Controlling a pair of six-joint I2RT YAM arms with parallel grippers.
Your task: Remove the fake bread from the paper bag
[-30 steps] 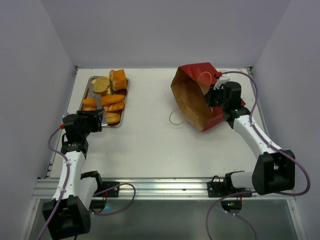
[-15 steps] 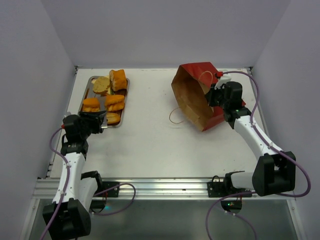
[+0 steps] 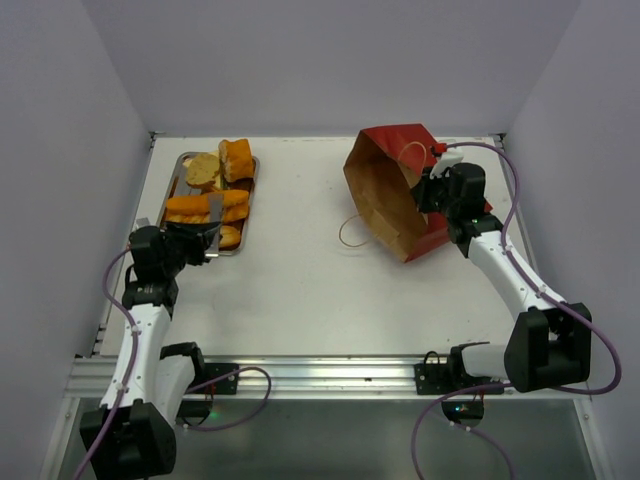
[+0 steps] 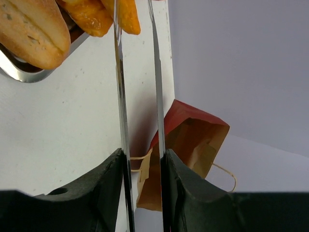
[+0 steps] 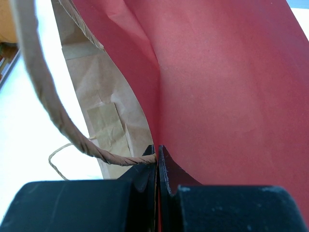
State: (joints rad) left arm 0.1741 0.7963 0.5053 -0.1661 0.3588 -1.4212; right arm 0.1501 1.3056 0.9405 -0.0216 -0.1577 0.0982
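Overhead view of a white table (image 3: 300, 280) with my two arms reaching in from the near edge. My right pincer (image 5: 157, 162) is at the far right, its fingers pressed together on the wall of the bag (image 3: 385, 200), pinching the red paper just where a string handle (image 5: 72, 130) meets the rim. The bag sits at the far right of the table, tipped over, with its open mouth turned to the left and near side so that the plain brown inside shows. A second handle (image 3: 352, 233) lies in a loop on the table just left of the mouth. At the far left is a steel tray (image 3: 183, 186) holding the bread (image 3: 237, 158): a pale roll and a square orange piece at the far end, and several long orange pieces nearer to me. My left pincer (image 3: 212, 212) reaches over the near part of the tray. Its two long thin fingers (image 4: 121, 96) stand apart with a clear gap between them. In my left wrist view an orange piece of bread shows between them near the top edge, where the tips run out of view. I cannot tell whether they touch it.
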